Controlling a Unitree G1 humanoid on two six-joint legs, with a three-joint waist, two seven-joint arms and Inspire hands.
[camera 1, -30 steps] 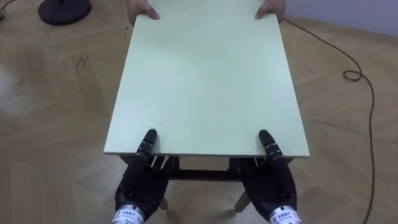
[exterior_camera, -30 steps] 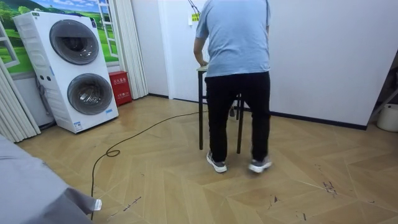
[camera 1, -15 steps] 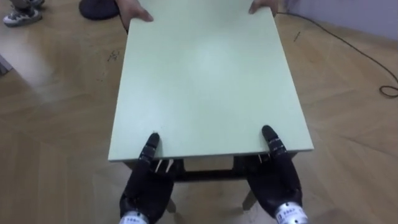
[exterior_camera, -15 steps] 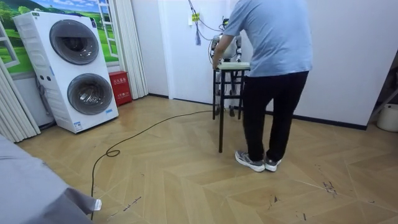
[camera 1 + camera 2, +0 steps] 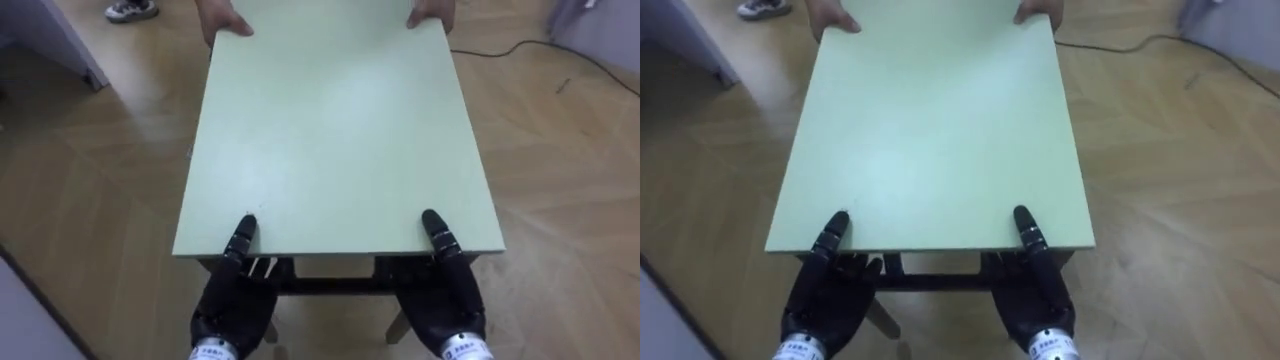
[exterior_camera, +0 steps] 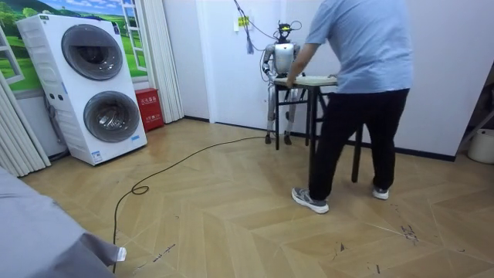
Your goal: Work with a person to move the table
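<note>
The table (image 5: 340, 140) has a pale green top and dark legs. My left hand (image 5: 232, 290) and right hand (image 5: 445, 290) grip its near edge, thumbs on top and fingers underneath. At the far edge a person's two hands (image 5: 222, 20) hold the corners. In the room view the person (image 6: 359, 93) stands bent over the table (image 6: 312, 80), back to the camera, with me on the far side close to the white wall. The right eye view has the same grip: left hand (image 5: 825, 290), right hand (image 5: 1035, 295).
A stacked washer and dryer (image 6: 93, 85) stand at the room view's left beside a red box (image 6: 147, 108). A dark cable (image 6: 177, 166) loops over the wooden floor. A shoe (image 5: 130, 8) and a pale panel (image 5: 60, 40) lie far left.
The table and the person have moved toward the room view's right; the person has stepped sideways. The floor under the table has shifted in the eye view. Both hands keep their grip.
</note>
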